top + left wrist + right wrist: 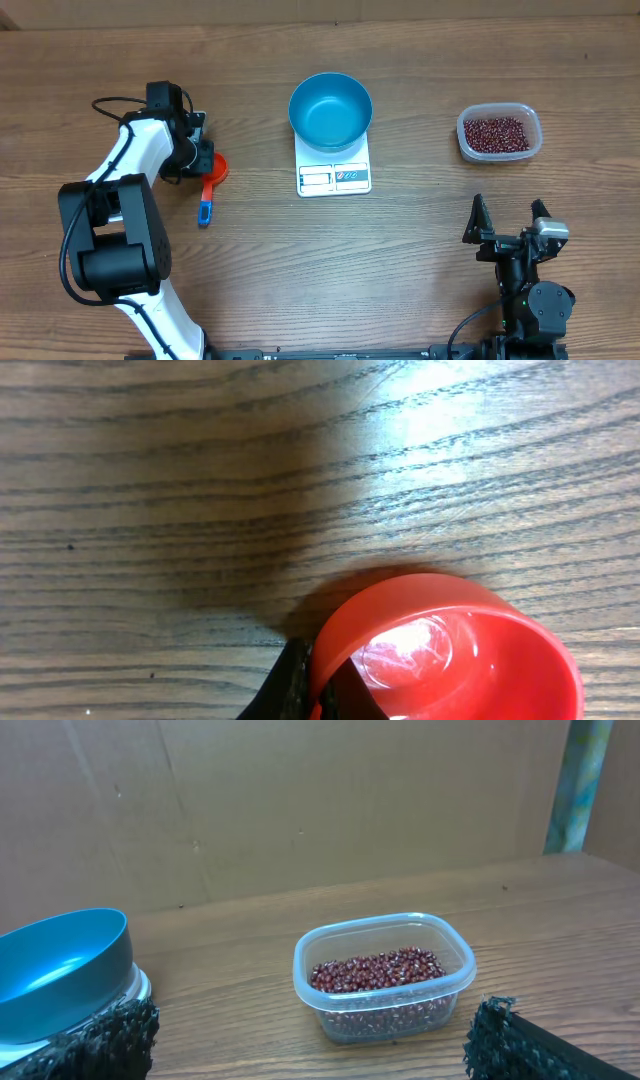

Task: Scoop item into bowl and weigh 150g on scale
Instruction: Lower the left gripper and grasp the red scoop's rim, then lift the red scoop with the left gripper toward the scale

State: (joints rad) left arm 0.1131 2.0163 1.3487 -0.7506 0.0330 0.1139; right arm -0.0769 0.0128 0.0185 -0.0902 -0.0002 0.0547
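One bowl [330, 110], 1 scale [334, 178], 1 bean tub [463, 140], L end effector [203, 158] gripping scoop [480, 660], R end effector [508, 217] open

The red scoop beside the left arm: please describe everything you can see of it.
The red scoop looks like glossy plastic: a round, empty cup with a straight handle ending in a blue tip. It lies on the wooden table, left of the scale, handle pointing toward the robot. The left gripper is shut on the cup's rim.
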